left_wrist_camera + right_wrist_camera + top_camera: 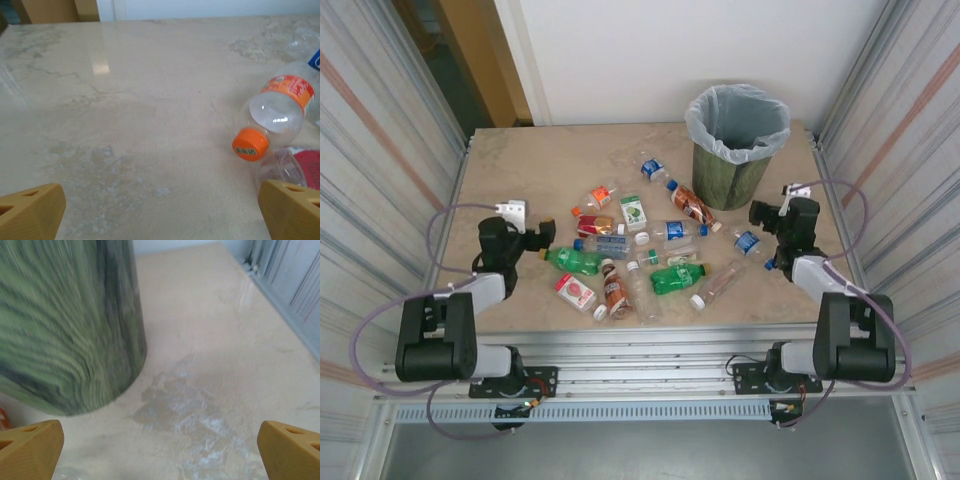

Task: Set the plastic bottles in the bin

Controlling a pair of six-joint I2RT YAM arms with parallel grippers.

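Bottles (575, 261) lay scattered, none gripped. Left gripper (160, 210) and right gripper (160, 450) stood spread, empty; first pick likely needed reaching one.

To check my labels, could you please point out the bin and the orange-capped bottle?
bin (725, 180): top external view, on its dark green side wall.
orange-capped bottle (276, 111): left wrist view, on its clear body.

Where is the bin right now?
From above, the bin stands upright at the table's far right corner, with the nearest bottle lying at its left foot.
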